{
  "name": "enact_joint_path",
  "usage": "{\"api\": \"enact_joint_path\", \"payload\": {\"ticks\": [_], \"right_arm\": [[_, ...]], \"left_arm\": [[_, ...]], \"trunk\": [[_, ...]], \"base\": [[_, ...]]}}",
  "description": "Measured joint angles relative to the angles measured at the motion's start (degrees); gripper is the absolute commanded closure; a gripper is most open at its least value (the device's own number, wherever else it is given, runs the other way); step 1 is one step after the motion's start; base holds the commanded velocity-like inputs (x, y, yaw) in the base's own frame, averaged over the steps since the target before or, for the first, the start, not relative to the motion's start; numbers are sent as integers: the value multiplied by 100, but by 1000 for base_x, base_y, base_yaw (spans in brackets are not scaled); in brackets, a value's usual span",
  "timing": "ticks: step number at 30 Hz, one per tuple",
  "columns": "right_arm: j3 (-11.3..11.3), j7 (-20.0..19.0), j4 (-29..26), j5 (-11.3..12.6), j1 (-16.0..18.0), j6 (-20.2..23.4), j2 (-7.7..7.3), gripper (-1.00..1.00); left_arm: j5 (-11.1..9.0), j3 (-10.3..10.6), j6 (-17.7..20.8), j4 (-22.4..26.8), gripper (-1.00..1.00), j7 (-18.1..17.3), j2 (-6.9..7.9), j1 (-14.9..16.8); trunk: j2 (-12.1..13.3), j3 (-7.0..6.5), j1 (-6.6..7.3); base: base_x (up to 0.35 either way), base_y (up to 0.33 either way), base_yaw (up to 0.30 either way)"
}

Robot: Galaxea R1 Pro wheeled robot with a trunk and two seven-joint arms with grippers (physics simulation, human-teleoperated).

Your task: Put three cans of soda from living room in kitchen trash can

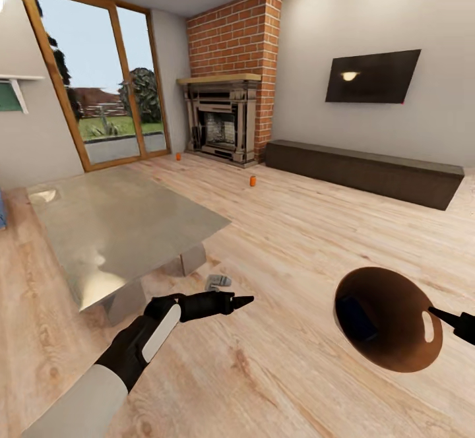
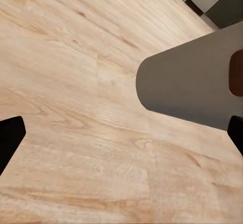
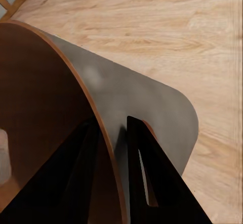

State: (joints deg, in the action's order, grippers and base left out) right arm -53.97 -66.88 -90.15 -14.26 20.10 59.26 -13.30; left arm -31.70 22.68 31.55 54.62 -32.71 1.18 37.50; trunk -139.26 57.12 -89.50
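The tash can (image 1: 396, 352), grey outside and brown inside, hangs tilted at lower right with its mouth facing me. My right gripper (image 1: 437, 312) is shut on its rim by the slot handle. In the right wrist view one finger (image 3: 76, 173) sits inside the wall and the other outside. A blue can of soda (image 1: 357, 316) lies inside the bin. Two orange cans stand on the living room floor, one by the glass doors (image 1: 178, 156) and one before the fireplace (image 1: 253, 180). My left gripper (image 1: 243, 301) is open and empty above the floor, left of the bin (image 2: 192, 77).
A low grey table (image 1: 119, 227) stands at left. A brick fireplace (image 1: 227, 121), a dark low bench (image 1: 363, 171) under the wall TV, and wood-framed glass doors (image 1: 99, 82) line the far side.
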Motion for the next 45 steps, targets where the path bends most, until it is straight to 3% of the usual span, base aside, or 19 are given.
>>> {"api": "enact_joint_path", "payload": {"ticks": [45], "right_arm": [[20, -17, 2, -9, 0, -9, 3, 100]], "left_arm": [[-45, -21, 18, -241, -100, 115, -48, -2]], "trunk": [[0, 0, 0]], "base": [[312, -158, -201]]}}
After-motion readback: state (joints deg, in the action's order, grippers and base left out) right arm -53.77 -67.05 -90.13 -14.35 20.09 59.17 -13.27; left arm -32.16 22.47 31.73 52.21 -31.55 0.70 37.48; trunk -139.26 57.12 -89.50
